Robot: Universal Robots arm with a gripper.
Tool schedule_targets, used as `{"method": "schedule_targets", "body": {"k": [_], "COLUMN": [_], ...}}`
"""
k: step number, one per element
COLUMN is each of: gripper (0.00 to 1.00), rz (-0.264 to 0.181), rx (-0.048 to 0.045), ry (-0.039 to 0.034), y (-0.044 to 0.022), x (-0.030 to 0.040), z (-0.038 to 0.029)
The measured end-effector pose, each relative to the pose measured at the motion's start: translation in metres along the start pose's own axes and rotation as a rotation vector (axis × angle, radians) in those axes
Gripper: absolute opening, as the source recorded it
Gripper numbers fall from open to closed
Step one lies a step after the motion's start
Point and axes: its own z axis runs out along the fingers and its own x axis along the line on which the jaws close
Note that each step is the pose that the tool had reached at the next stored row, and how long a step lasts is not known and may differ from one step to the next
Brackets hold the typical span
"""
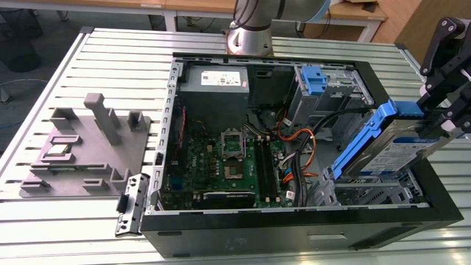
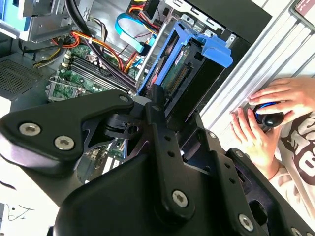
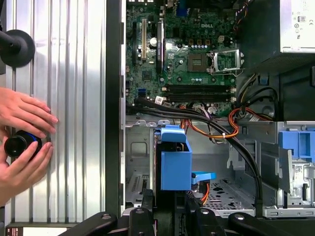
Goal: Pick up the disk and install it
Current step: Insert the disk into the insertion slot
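Note:
The disk (image 1: 389,150) is a silver drive with a blue-and-white label and blue side rails. It hangs steeply tilted over the metal drive bay (image 1: 368,192) at the exterior view's right end of the open computer case (image 1: 294,232). My gripper (image 1: 435,128) is shut on its upper end. In the second wrist view the disk (image 2: 189,64) reaches away from the gripper (image 2: 170,115) toward the case interior. In the first wrist view the disk (image 3: 174,162) appears edge-on above the bay floor, with the gripper (image 3: 170,209) behind it.
Orange and black cables (image 1: 309,143) run beside the bay, next to the motherboard (image 1: 228,165). A grey power-supply box (image 1: 215,80) and a bare blue bracket (image 1: 315,80) sit at the case's far side. A grey fixture plate (image 1: 81,149) lies outside. A person's hands (image 3: 24,130) hold a black knob on the table.

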Motion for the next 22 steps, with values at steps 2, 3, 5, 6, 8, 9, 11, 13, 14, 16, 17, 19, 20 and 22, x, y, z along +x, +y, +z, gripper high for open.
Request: {"method": "schedule_targets", "body": {"k": [2, 3, 5, 6, 8, 9, 11, 13, 14, 16, 17, 19, 20, 22], "gripper": [0.35, 0.35, 0.35, 0.35, 0.35, 0.35, 0.35, 0.35, 0.35, 0.35, 0.35, 0.35, 0.35, 0.35], "rz": [0.0, 0.0, 0.0, 0.0, 0.0, 0.0, 0.0, 0.0, 0.0, 0.0, 0.0, 0.0, 0.0, 0.0], "rx": [0.0, 0.0, 0.0, 0.0, 0.0, 0.0, 0.0, 0.0001, 0.0, 0.0, 0.0, 0.0001, 0.0, 0.0], "ry": [-0.0002, -0.0001, 0.0001, 0.0002, 0.0001, 0.0, -0.0002, -0.0001, 0.0, -0.0001, 0.0002, 0.0001, 0.0002, 0.0001], "y": [0.0001, 0.0001, 0.0001, 0.0002, 0.0002, 0.0004, 0.0009, 0.0012, 0.0012, 0.0012, 0.0012, 0.0012, 0.0012, 0.0012], "x": [0.0, 0.0, 0.0, 0.0, 0.0001, 0.0001, 0.0001, 0.0001, 0.0001, 0.0, 0.0001, 0.0001, 0.0001, 0.0002], "z": [0.0005, 0.0012, 0.0018, 0.0017, 0.0018, 0.0019, 0.002, 0.002, 0.002, 0.003, 0.0037, 0.0046, 0.0046, 0.0047]}}
